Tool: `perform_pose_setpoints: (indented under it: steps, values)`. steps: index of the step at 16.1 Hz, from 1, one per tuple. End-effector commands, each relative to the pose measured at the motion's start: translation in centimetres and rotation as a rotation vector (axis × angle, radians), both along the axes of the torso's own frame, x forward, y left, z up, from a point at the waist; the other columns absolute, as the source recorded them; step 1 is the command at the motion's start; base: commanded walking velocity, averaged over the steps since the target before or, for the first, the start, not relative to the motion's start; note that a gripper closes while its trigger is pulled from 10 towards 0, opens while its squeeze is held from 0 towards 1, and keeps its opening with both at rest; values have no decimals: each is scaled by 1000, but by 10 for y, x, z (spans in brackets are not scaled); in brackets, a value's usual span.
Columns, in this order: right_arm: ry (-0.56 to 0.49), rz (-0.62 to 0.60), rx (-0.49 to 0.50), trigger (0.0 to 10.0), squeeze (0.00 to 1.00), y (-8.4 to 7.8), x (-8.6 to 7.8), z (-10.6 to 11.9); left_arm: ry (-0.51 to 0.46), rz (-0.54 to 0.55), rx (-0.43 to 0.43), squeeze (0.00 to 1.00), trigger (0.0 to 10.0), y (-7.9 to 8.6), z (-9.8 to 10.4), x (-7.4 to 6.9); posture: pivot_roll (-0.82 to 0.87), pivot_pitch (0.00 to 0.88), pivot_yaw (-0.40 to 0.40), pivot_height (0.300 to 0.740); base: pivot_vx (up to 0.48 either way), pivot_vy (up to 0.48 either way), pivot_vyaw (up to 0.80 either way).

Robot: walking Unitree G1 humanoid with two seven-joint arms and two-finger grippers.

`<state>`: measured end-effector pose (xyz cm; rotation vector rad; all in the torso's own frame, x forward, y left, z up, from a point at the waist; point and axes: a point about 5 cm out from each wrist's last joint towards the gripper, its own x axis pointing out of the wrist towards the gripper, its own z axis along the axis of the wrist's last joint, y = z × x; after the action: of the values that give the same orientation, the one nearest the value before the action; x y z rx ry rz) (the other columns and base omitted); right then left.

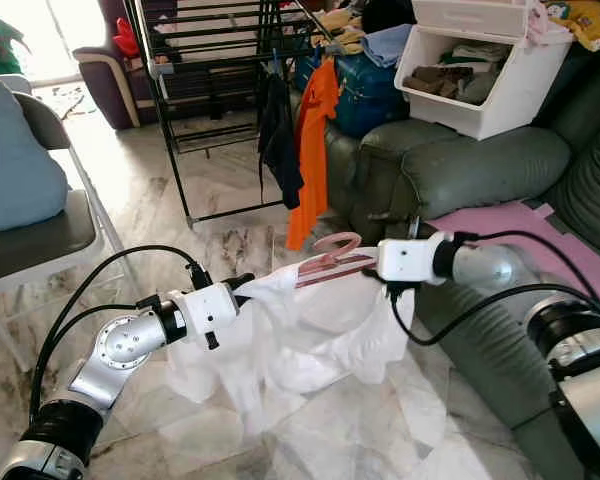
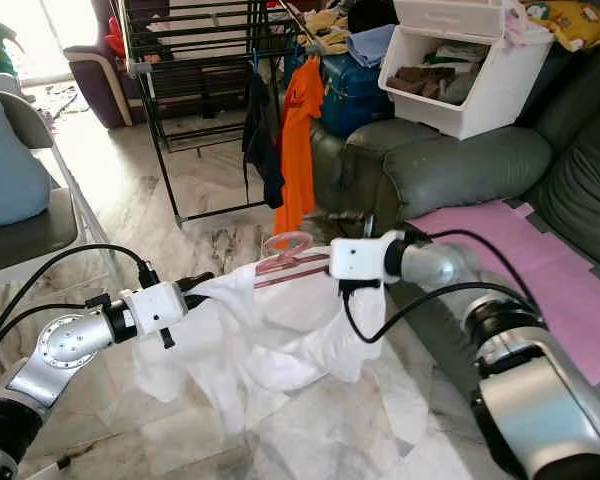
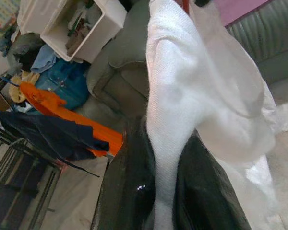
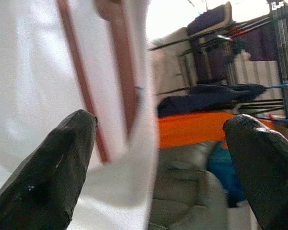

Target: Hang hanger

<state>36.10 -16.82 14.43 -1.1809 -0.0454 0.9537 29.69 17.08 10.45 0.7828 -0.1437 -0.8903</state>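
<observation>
Holding the white garment (image 1: 300, 335) mid-frame, my left pincer (image 1: 242, 283) was clamped on its cloth; my right pincer (image 4: 158, 158) stood wide apart beside the pink hanger (image 1: 330, 262), whose bar ran between them, drying rack (image 1: 220, 90) well beyond, upper left.

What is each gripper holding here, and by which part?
Left gripper pinches the white garment by a bunched fold. Right gripper is open beside the pink hanger.
</observation>
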Motion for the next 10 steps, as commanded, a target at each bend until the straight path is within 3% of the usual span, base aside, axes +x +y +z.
perform_pose_setpoints:
  steps: [1, 3, 4, 8, 9, 10]
  values:
    - [20, 13, 20, 10000, 0, 2, 1, 3, -89, 11, -24, 0, 0, 1, 18, 9, -82, 0, 20, 740, 0, 0, 0]
    - [162, 41, 8, 10000, 0, 6, -4, -9, -151, 58, 35, 0, 0, 5, 21, 16, -80, 0, 19, 740, 0, 0, 0]
    - [181, 70, 25, 10000, 0, 13, -4, -7, -174, 95, 45, 0, 0, 9, 22, 19, -77, 0, 15, 740, 0, 0, 0]
    - [30, 75, 41, 10000, 0, 23, 0, 2, -217, 142, 41, 0, 0, 17, 29, 25, -80, 0, 12, 740, 0, 0, 0]
    - [2, 22, 133, 10000, 0, 25, 2, 4, -251, 150, 41, 0, 0, 19, 31, 26, -83, 0, 14, 740, 0, 0, 0]
    - [0, 12, 151, 10000, 0, 25, 2, 3, -256, 147, 19, 0, 0, 19, 32, 26, -83, 0, 14, 740, 0, 0, 0]
